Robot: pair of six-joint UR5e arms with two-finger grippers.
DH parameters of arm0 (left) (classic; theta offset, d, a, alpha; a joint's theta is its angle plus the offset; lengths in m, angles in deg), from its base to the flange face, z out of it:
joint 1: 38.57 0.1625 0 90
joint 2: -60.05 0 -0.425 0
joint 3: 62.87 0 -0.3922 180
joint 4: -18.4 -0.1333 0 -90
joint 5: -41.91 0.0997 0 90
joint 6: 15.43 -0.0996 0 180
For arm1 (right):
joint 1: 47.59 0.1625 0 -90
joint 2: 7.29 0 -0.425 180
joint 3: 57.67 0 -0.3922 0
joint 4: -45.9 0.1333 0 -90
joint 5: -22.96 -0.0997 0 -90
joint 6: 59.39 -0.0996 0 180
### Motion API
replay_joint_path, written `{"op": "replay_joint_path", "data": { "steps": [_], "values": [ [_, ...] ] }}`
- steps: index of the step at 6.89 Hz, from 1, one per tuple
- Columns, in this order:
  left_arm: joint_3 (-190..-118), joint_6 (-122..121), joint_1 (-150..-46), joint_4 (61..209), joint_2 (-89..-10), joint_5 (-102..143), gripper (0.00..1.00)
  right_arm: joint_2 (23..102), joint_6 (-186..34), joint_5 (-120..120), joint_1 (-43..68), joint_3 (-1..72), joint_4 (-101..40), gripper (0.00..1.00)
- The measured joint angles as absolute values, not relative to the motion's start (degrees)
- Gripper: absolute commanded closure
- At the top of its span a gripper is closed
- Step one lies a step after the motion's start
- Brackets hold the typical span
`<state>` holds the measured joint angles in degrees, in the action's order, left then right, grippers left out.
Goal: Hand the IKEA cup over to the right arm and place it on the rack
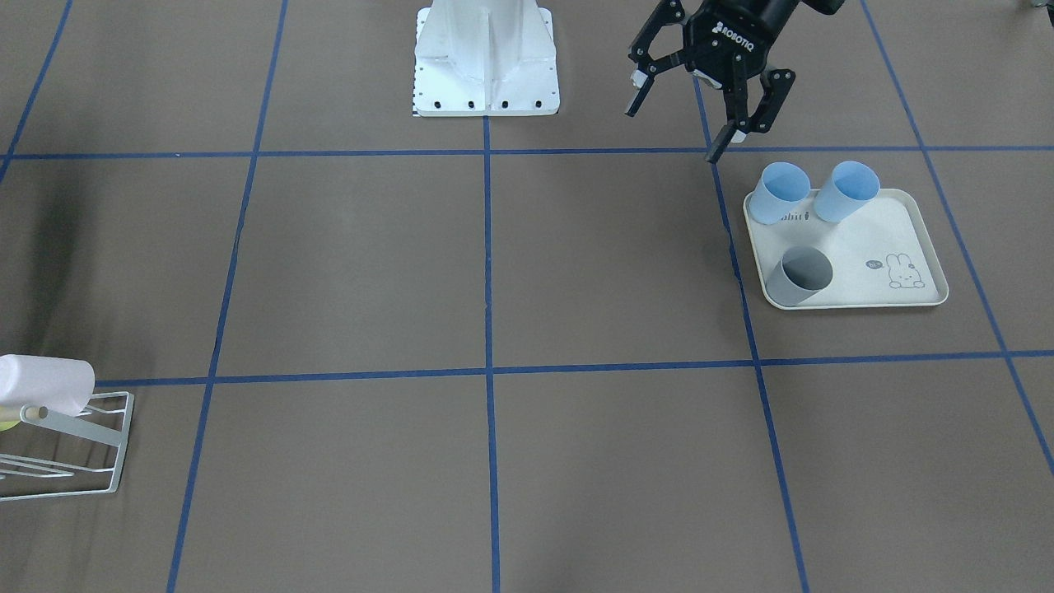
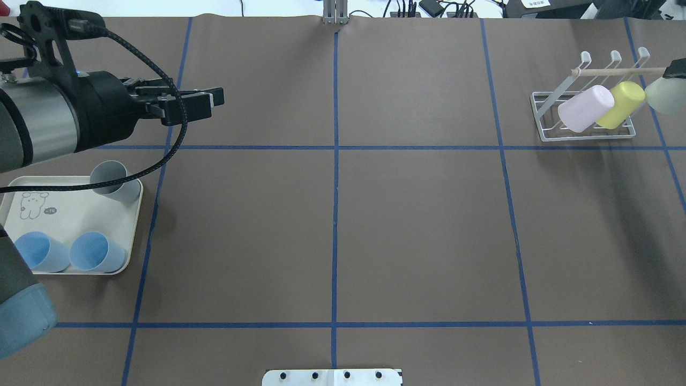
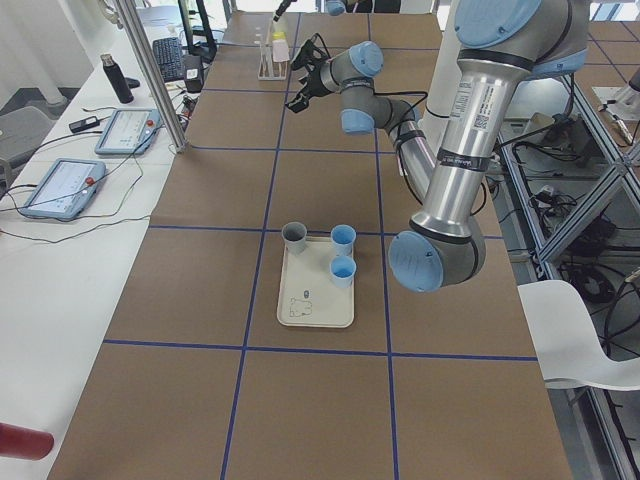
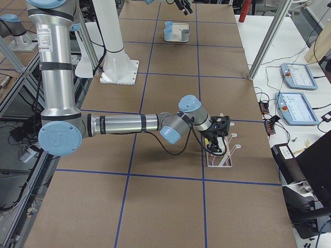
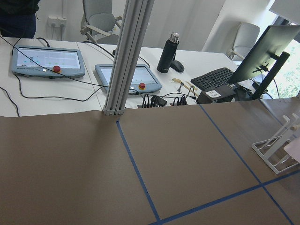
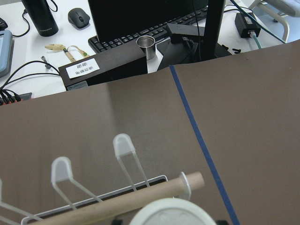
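1 pale cup [image 2: 663, 96] half cut off beside rack [image 2: 616, 70]

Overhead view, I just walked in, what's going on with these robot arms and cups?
The right gripper is at the rack with a pale cup by its end prong, beside a pink cup and a yellow cup hung there; the grip itself is hidden, so I can't confirm it. The left gripper hangs open and empty above the table near the tray, which holds two blue cups and a gray cup.
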<state>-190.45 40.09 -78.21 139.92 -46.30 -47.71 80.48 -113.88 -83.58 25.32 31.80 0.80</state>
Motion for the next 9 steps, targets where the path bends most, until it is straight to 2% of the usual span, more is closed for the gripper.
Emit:
{"op": "replay_joint_path", "data": {
  "steps": [3, 5, 9],
  "values": [
    [-190.7, 40.0, -78.3, 139.9, -46.1, -47.2, 0.0, 80.6, -113.9, -83.3, 24.7, 31.4, 0.9, 0.0],
    [-191.2, 37.0, -80.2, 139.8, -42.9, -47.2, 0.0, 80.6, -116.7, -83.6, 23.0, 33.1, 2.0, 0.0],
    [-195.0, 19.8, -89.8, 139.7, -26.3, -53.6, 0.0, 85.1, -130.6, -84.8, 12.2, 46.5, 4.2, 0.0]
  ]
}}
